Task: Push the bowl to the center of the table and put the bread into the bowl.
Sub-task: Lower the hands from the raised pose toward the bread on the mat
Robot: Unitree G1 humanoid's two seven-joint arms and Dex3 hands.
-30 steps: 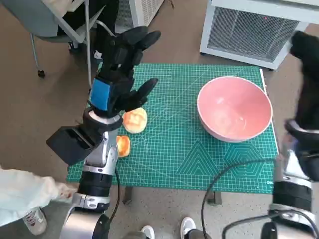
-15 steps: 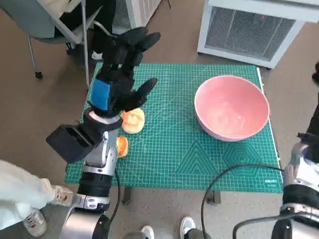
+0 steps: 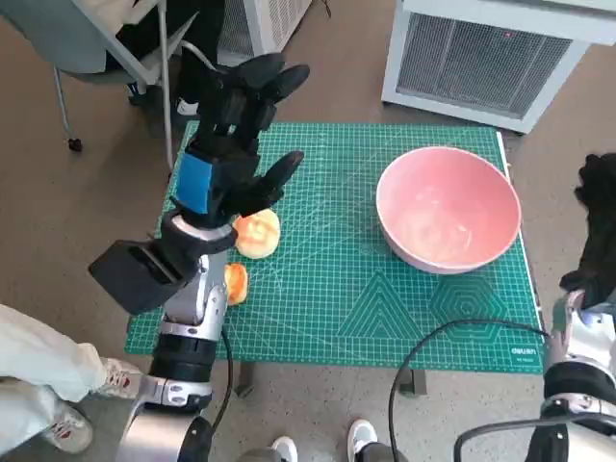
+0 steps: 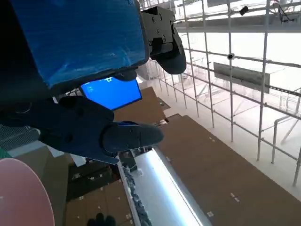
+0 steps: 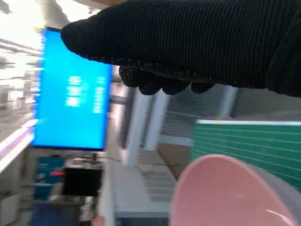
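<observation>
Overhead, the pink bowl [image 3: 449,208] sits on the green cutting mat [image 3: 327,298] that covers the surface, toward its far right part, close to the mat's right edge. It is empty. The bread [image 3: 257,233], a pale round roll, lies on the mat's left part, well apart from the bowl. A second, smaller orange-brown piece [image 3: 236,282] lies nearer the left edge, partly hidden behind the left forearm. The left hand [image 3: 236,144] is raised above the mat's left side, fingers spread apart and grasping nothing, partly overlapping the roll from the camera's angle. The right hand [image 3: 599,217], in its black glove, hangs off the mat's right edge beside the bowl; whether it is clenched or released cannot be told. A white grilled appliance [image 3: 496,53] stands on the floor beyond the surface.
</observation>
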